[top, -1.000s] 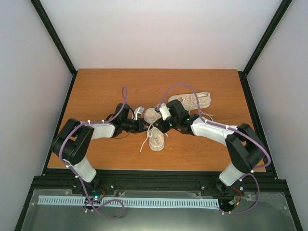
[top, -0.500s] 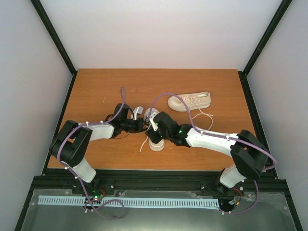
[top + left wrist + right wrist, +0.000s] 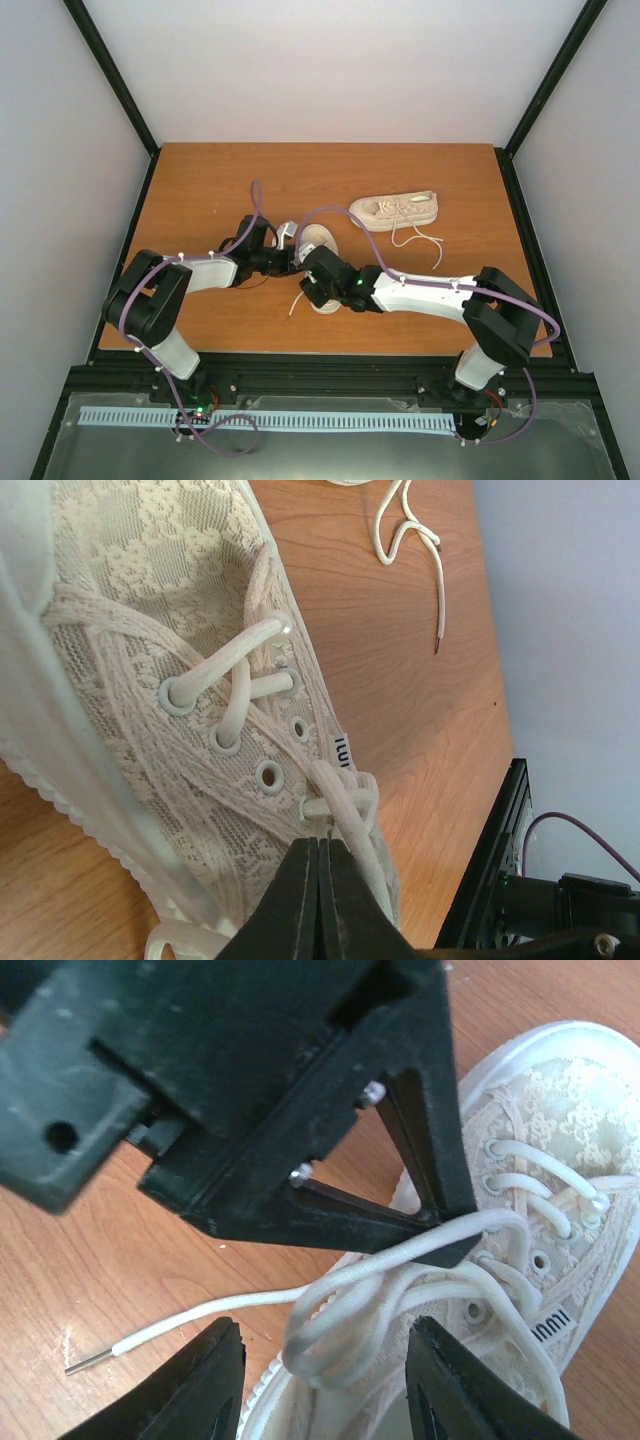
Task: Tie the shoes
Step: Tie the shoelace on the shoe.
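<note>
The near cream shoe [image 3: 318,240] lies mid-table, toe away from me, and fills the left wrist view [image 3: 130,630]. My left gripper [image 3: 294,258] is at the shoe's left side, shut on its white lace by the top eyelets [image 3: 322,845]. In the right wrist view its black fingers [image 3: 440,1200] pinch a lace strand. My right gripper [image 3: 316,290] hovers over the shoe's heel end, open [image 3: 330,1380], with a bunched lace loop [image 3: 350,1305] lying between its fingers, not gripped. The second shoe [image 3: 395,210] stands upright at the back right.
A loose lace end [image 3: 150,1338] trails over the wood left of the near shoe [image 3: 297,300]. The far shoe's untied laces [image 3: 415,238] spread toward the front right. Black frame rails [image 3: 330,362] edge the table.
My right arm has moved a little left and nearer, over the near shoe's heel end. The left gripper has stayed at the shoe's left side.
</note>
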